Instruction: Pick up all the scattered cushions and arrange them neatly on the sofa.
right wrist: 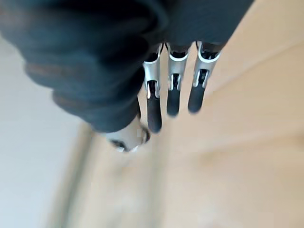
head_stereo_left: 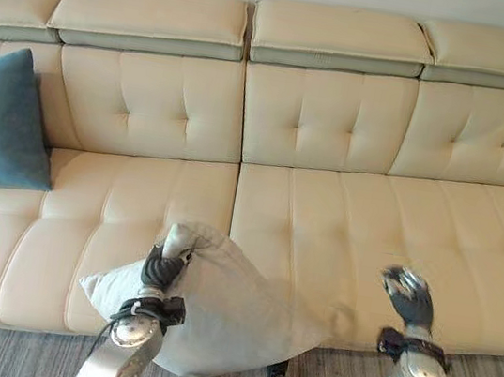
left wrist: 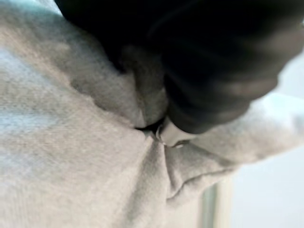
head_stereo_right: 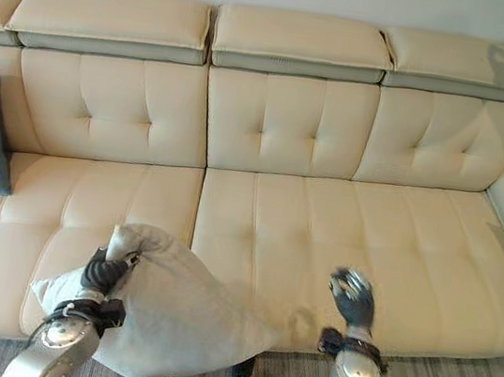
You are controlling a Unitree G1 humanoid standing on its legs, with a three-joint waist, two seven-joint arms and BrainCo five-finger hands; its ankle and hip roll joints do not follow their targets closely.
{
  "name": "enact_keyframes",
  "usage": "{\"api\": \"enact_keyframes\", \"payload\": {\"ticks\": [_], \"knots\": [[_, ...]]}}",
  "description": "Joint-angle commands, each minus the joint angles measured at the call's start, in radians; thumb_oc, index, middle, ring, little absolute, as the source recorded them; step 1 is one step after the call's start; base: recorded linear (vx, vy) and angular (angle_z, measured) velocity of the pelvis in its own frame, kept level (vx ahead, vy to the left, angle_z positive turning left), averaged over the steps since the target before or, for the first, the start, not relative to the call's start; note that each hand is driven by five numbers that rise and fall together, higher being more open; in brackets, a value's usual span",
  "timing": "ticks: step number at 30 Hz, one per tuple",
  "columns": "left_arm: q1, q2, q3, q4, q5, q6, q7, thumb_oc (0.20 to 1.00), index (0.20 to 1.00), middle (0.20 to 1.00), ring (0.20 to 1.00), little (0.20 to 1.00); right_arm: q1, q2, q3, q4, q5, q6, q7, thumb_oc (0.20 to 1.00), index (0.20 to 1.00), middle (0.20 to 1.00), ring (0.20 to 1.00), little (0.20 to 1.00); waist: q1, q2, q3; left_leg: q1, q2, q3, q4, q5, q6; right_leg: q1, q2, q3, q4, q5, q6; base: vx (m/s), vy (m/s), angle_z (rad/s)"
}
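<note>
**Grey cushion in my left hand, ready to go onto the seat**

The grey cushion hangs at the near edge of the sofa, roughly where the two middle seat sections meet. Its top corner is bunched in my left hand, and in the left wrist view the fingers are curled tight into the fabric. The lower part of it sags below the seat front.

My right hand hovers over the seat to the right, well apart from the cushion. Its fingers are partly curled and hold nothing.

A blue cushion leans upright against the backrest at the far left.

To do this step well, I judge I should lift the grey cushion clear of the seat edge, carry it far enough to reach the backrest, and set it upright there. One pinched corner lets it swing, so bringing my right hand under the lower edge would steady it before release.
</note>
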Motion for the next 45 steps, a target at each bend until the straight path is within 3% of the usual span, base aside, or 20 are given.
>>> {"api": "enact_keyframes", "payload": {"ticks": [1, 3, 6, 12, 19, 22, 23, 26, 30, 34, 40, 45], "knots": [[-0.115, -0.019, 0.087, -0.211, -0.065, -0.192, -0.057, 0.200, 0.200, 0.200, 0.200, 0.200, -0.052, 0.018, -0.011, 0.104, 0.203, -0.067, -0.029, 1.000, 1.000, 1.000, 1.000, 1.000, -0.020, 0.001, -0.103, 0.062, 0.005, -0.007, 0.000, -0.049, -0.020, 0.115, 0.011, -0.016, 0.001, -0.190, 0.051, 0.06, 0.064, -0.25], [-0.114, -0.019, 0.111, -0.237, -0.089, -0.193, -0.077, 0.200, 0.200, 0.200, 0.200, 0.200, -0.072, 0.065, -0.033, 0.231, 0.322, -0.088, -0.015, 1.000, 1.000, 1.000, 1.000, 1.000, -0.015, 0.006, -0.106, 0.062, 0.000, -0.005, 0.000, -0.059, -0.015, 0.112, 0.003, -0.013, 0.001, -0.191, 0.057, 0.05, 0.067, -0.16], [-0.110, -0.030, 0.115, -0.242, -0.114, -0.193, -0.086, 0.200, 0.200, 0.200, 0.200, 0.200, -0.093, 0.096, -0.005, 0.274, 0.355, -0.085, 0.005, 1.000, 1.000, 1.000, 1.000, 1.000, -0.007, 0.010, -0.103, 0.061, -0.002, -0.005, 0.000, -0.066, -0.011, 0.109, -0.002, -0.010, 0.001, -0.191, 0.059, 0.02, 0.044, -0.03], [-0.079, -0.058, 0.066, -0.231, -0.184, -0.202, -0.091, 0.200, 0.200, 0.200, 0.200, 0.200, -0.217, 0.185, 0.088, 0.191, 0.505, -0.175, 0.035, 1.000, 1.000, 1.000, 1.000, 1.000, 0.027, 0.031, -0.103, 0.071, -0.008, -0.004, 0.000, -0.073, -0.005, 0.113, -0.010, -0.009, 0.001, -0.197, 0.064, 0.02, 0.011, 0.01], [-0.084, -0.051, 0.015, -0.225, -0.213, -0.202, -0.072, 0.200, 0.200, 0.200, 0.200, 0.200, -0.288, 0.234, 0.230, 0.062, 0.569, -0.208, 0.033, 1.000, 1.000, 1.000, 1.000, 1.000, 0.061, 0.039, -0.093, 0.064, -0.014, -0.021, 0.000, -0.067, -0.008, 0.117, -0.015, -0.029, 0.001, -0.200, 0.064, 0.00, 0.006, 0.06], [-0.092, -0.045, -0.003, -0.218, -0.194, -0.201, -0.057, 0.200, 0.200, 0.200, 0.200, 0.200, -0.244, 0.224, 0.340, -0.036, 0.507, -0.172, 0.044, 1.000, 1.000, 1.000, 1.000, 1.000, 0.065, 0.033, -0.088, 0.061, -0.014, -0.028, 0.000, -0.066, -0.008, 0.121, -0.017, -0.039, 0.001, -0.200, 0.063, 0.00, 0.000, 0.17], [-0.092, -0.038, -0.008, -0.207, -0.169, -0.199, -0.046, 0.200, 0.200, 0.200, 0.200, 0.200, -0.189, 0.191, 0.403, -0.099, 0.423, -0.137, 0.057, 1.000, 1.000, 1.000, 1.000, 1.000, 0.063, 0.027, -0.085, 0.062, -0.013, -0.030, 0.000, -0.067, -0.008, 0.125, -0.017, -0.044, 0.001, -0.202, 0.063, 0.02, 0.002, 0.18], [-0.090, -0.029, 0.001, -0.206, -0.136, -0.200, -0.034, 0.200, 0.200, 0.200, 0.200, 0.200, -0.149, 0.144, 0.413, -0.141, 0.304, -0.100, 0.052, 1.000, 1.000, 1.000, 1.000, 1.000, 0.057, 0.020, -0.088, 0.065, -0.013, -0.034, 0.000, -0.070, -0.007, 0.131, -0.016, -0.050, 0.001, -0.206, 0.064, 0.01, 0.002, 0.03], [-0.072, -0.021, 0.032, -0.216, -0.111, -0.212, -0.020, 0.200, 0.200, 0.200, 0.200, 0.200, -0.129, 0.088, 0.289, -0.139, 0.106, -0.083, -0.026, 1.000, 1.000, 1.000, 1.000, 1.000, 0.046, 0.010, -0.090, 0.069, -0.015, -0.036, 0.000, -0.079, -0.001, 0.131, -0.017, -0.052, 0.001, -0.204, 0.070, 0.00, 0.000, 0.00], [-0.064, -0.018, 0.054, -0.232, -0.105, -0.212, -0.023, 0.200, 0.200, 0.200, 0.200, 0.200, -0.108, 0.061, 0.213, -0.148, 0.042, -0.074, -0.058, 1.000, 1.000, 1.000, 1.000, 1.000, 0.038, 0.006, -0.090, 0.069, -0.015, -0.029, 0.000, -0.082, 0.002, 0.126, -0.016, -0.045, 0.001, -0.201, 0.073, 0.00, 0.006, -0.01], [-0.023, -0.011, 0.104, -0.246, -0.072, -0.186, -0.056, 0.200, 0.200, 0.200, 0.200, 0.200, 0.033, 0.014, 0.168, -0.156, -0.116, -0.002, 0.004, 1.000, 1.000, 1.000, 1.000, 1.000, 0.015, -0.009, -0.086, 0.073, -0.011, -0.020, 0.000, -0.092, 0.004, 0.125, -0.013, -0.035, 0.001, -0.204, 0.077, 0.00, 0.008, -0.03], [-0.006, -0.013, 0.123, -0.246, -0.053, -0.176, -0.042, 0.200, 0.200, 0.200, 0.200, 0.200, 0.105, 0.059, 0.185, -0.180, -0.079, 0.000, 0.028, 1.000, 1.000, 1.000, 1.000, 1.000, 0.000, -0.012, -0.086, 0.073, -0.007, -0.011, 0.000, -0.094, 0.005, 0.121, -0.011, -0.029, 0.001, -0.204, 0.078, 0.01, 0.003, -0.04]]}}
